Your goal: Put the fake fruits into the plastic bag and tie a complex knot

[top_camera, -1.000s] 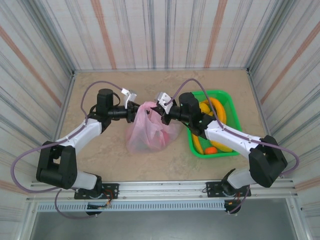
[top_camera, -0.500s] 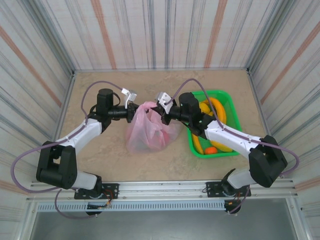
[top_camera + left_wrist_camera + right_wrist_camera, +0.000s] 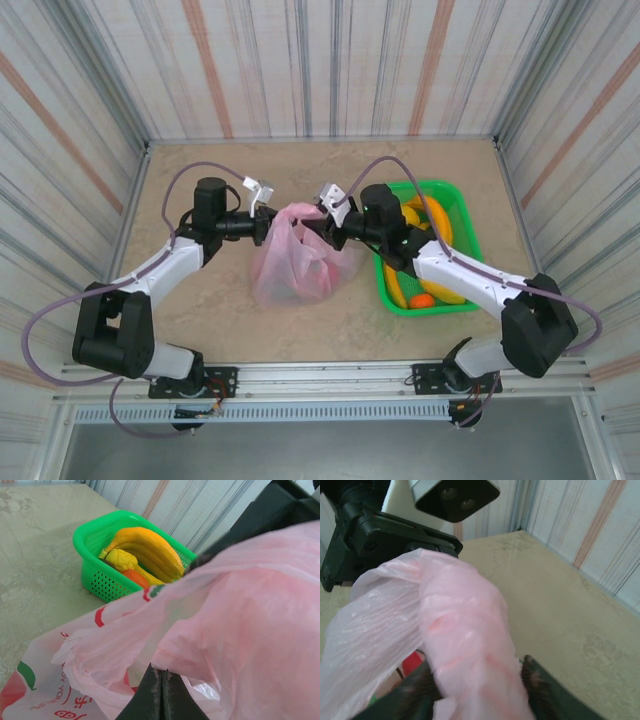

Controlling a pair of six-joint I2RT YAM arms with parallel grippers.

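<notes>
Left gripper (image 3: 270,219) is pinched shut on the pink plastic bag (image 3: 293,262), which sits mid-table. Right gripper (image 3: 316,222) is opening around the bag's bunched handle (image 3: 465,630). Bananas (image 3: 432,218) are over in the green basket (image 3: 458,198) on the right.

The plastic bag (image 3: 293,262) is thin translucent pink film, crinkled and softly shiny, with red and green print on it (the print looks flat, not raised). The bananas (image 3: 145,550) are smooth, glossy yellow plastic. The basket (image 3: 95,577) is bright green moulded plastic, its perforated walls slightly shiny. The table (image 3: 200,310) is matt beige with a mottled, stone-like look. The walls (image 3: 300,60) look like ribbed striped sheet with a dull sheen. The left arm (image 3: 165,263) has a smooth white shell and matt black joints; its cable (image 3: 205,165) has smooth purple sheathing.
</notes>
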